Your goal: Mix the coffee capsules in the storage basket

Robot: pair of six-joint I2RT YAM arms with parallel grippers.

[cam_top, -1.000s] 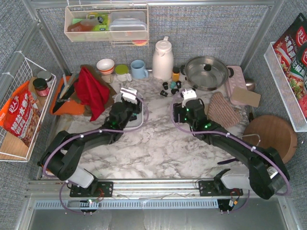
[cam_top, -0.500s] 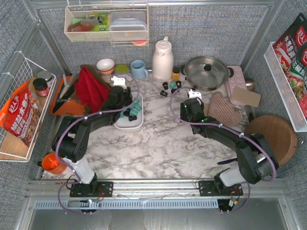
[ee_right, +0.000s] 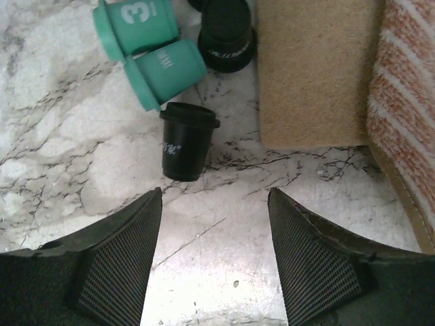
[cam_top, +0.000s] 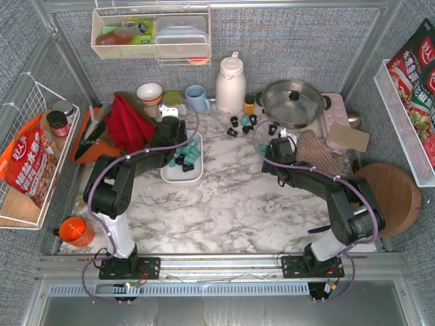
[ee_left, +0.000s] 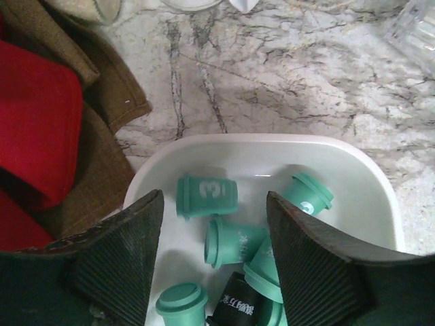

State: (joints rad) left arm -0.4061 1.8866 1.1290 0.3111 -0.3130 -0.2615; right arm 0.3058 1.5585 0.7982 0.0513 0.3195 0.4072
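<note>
Left hand (ee_left: 213,224) gapes empty over the storage basket (ee_left: 258,139), right hand (ee_right: 214,204) likewise above a black capsule (ee_right: 185,149)

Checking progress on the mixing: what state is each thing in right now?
storage basket: holds teal and black coffee capsules
loose capsules: lying on the marble table, outside the basket
left end effector: open, empty, above the basket
right end effector: open, empty, above the loose capsules
pot: lid on
</note>
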